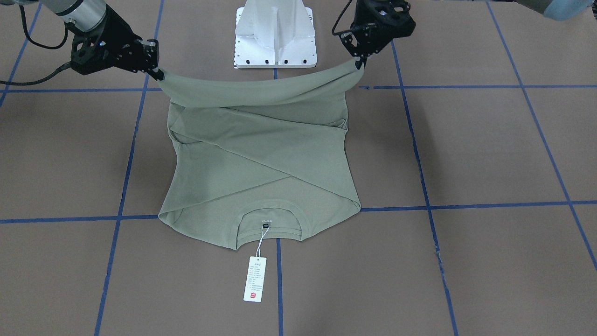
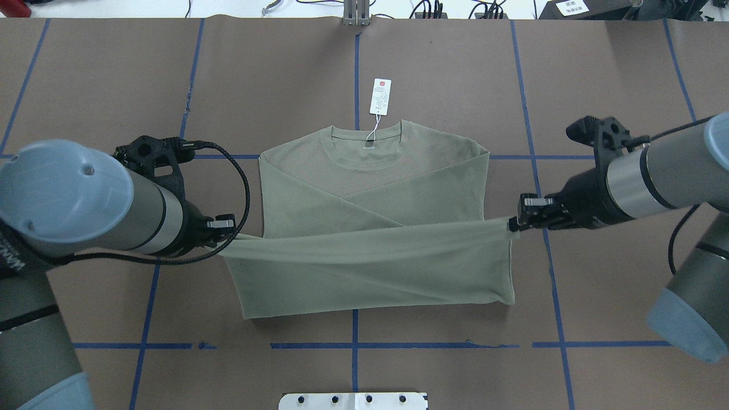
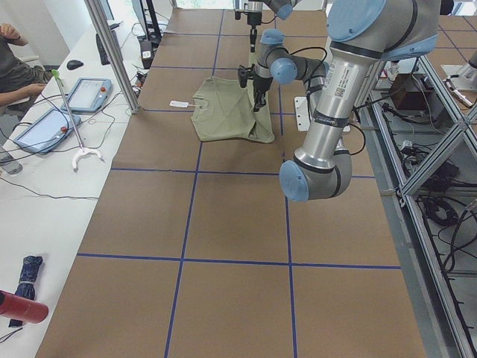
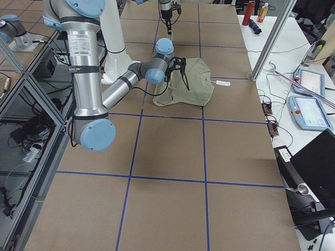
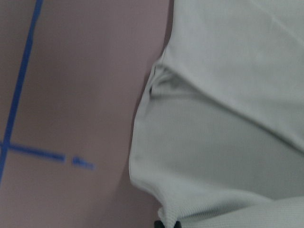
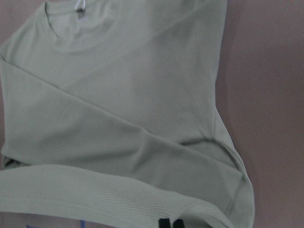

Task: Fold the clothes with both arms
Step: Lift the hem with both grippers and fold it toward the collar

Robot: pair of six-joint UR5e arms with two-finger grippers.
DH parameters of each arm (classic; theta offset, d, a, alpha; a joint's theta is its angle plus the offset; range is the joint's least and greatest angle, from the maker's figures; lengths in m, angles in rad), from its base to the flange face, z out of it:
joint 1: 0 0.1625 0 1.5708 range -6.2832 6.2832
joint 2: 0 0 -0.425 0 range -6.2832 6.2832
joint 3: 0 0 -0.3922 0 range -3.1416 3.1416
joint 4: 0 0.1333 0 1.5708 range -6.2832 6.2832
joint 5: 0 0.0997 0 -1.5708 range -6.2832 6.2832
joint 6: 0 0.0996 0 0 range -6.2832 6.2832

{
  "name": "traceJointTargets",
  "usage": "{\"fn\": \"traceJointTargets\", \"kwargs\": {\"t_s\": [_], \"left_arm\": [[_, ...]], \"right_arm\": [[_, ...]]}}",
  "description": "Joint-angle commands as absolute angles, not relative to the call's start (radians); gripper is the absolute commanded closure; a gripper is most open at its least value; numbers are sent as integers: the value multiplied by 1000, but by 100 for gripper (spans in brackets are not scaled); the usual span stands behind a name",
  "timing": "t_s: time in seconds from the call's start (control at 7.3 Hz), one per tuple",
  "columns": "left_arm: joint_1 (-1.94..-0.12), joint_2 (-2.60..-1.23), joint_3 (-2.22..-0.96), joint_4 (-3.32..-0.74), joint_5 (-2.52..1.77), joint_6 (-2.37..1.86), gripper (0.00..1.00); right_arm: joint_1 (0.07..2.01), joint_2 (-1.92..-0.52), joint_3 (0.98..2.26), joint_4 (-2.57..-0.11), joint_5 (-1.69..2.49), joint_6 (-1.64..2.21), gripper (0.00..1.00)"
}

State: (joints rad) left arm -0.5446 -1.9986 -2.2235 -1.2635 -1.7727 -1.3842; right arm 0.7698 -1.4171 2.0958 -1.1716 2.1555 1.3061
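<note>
Chest of the sage-green knit shirt covered by crossed sleeves; print on the hang tag too small to read. Laid mid-worktop, collar away from the robot, hem edge raised and stretched crosswise, left to right. Pinched at its two corners by left claw and right claw, both clamped tight, only the very fingertips gripping cloth.

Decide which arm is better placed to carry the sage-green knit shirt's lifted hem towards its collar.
Neither: left claw and right claw each pinch one hem corner of the sage-green knit shirt; both should move together.
</note>
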Motion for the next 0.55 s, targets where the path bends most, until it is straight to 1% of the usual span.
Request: {"fn": "traceJointTargets", "kwargs": {"t_s": [0.0,0.14,0.27,0.41], "left_arm": [[-615,-2038,-2026,-1447,-1775,-1344,100],[-632,-2054,-1934,-1538,-1775,-1344,100],[-656,-2062,-1861,-1619,-1775,-1344,100],[-672,-2097,-1750,-1700,-1773,-1344,100]], "right_arm": [[827,-1219,1879,-1175,2051,1272,100],[840,-1142,1761,-1169,2031,1252,100],[848,-1096,1679,-1166,2029,1230,100],[853,-1080,1624,-1164,2023,1212,100]]}}
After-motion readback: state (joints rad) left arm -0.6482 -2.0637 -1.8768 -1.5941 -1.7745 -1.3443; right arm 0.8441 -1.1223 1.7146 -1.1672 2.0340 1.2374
